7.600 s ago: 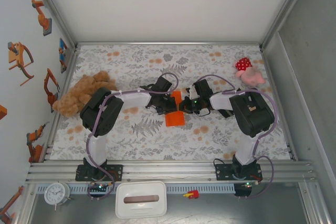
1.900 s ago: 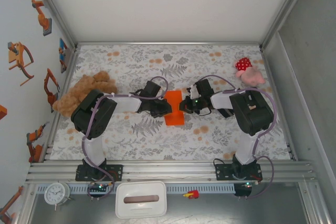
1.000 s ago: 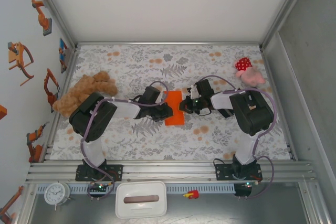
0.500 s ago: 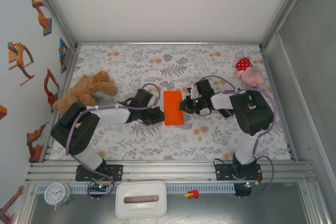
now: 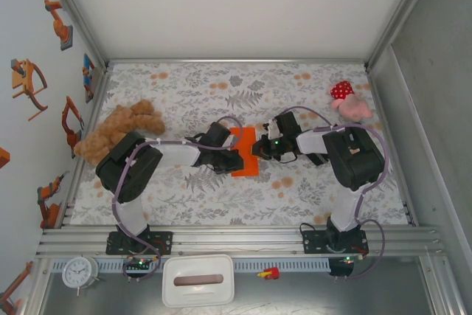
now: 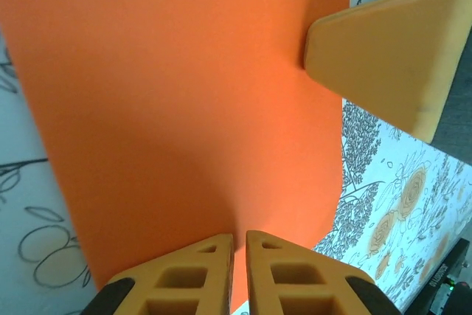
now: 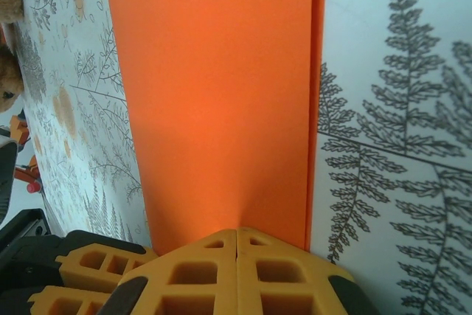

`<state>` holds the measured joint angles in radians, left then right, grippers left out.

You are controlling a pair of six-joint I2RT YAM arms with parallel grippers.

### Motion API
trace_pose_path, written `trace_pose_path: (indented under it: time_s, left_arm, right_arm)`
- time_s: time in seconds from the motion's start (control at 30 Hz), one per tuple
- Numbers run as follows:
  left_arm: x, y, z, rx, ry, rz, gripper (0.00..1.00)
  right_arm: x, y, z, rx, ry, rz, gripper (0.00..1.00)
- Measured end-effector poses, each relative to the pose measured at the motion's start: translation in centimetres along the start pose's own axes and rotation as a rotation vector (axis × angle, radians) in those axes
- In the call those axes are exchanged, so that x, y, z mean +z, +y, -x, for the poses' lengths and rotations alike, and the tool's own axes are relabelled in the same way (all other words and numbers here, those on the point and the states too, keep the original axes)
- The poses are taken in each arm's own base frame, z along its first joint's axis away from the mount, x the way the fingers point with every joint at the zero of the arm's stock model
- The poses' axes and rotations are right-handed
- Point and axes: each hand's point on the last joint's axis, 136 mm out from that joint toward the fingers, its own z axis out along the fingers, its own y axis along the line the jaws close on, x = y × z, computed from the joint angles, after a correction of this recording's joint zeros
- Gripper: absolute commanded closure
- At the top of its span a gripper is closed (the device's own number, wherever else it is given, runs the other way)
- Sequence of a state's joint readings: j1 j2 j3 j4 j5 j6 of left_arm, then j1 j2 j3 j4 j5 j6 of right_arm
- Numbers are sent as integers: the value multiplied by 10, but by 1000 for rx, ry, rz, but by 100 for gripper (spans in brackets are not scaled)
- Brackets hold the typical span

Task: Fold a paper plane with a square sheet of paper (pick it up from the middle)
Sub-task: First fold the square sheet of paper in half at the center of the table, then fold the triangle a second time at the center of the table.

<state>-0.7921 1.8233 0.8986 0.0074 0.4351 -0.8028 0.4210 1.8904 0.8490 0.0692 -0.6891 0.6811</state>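
orange paper, thin: the square sheet of paper [image 5: 245, 151], folded to a narrow rectangle, sits mid-table. we log the left gripper [image 5: 234, 160] moving over its lower part and the right gripper [image 5: 258, 149] clamped on its right. we judge it light, floppy, crease-prone; best gripped at edges. beyond: teddy bear [image 5: 118, 127], polka-dot plush [image 5: 346, 99].
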Motion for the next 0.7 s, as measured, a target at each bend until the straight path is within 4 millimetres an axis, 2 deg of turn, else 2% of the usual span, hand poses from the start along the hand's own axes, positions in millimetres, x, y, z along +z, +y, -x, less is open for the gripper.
trace_pose_path:
  time_s: [0.23, 0.47, 0.57, 0.63, 0.7]
  left_arm:
    - [-11, 13, -20, 6, -16, -14, 85]
    - [-36, 31, -41, -22, -9, 64, 81]
    - [-50, 24, -34, -18, -61, 62, 77]
    - [-59, 15, -24, -10, -117, 46, 70]
    - [-65, 6, -12, -10, -178, 24, 68]
  right_arm:
    - [0, 0, 0, 1, -1, 0, 100]
    - [-3, 4, 2, -9, -9, 7, 100]
    - [-14, 2, 5, 4, -33, -33, 100]
    - [-24, -4, 7, 27, -47, -83, 97]
    - [-34, -7, 10, 44, -63, -130, 92]
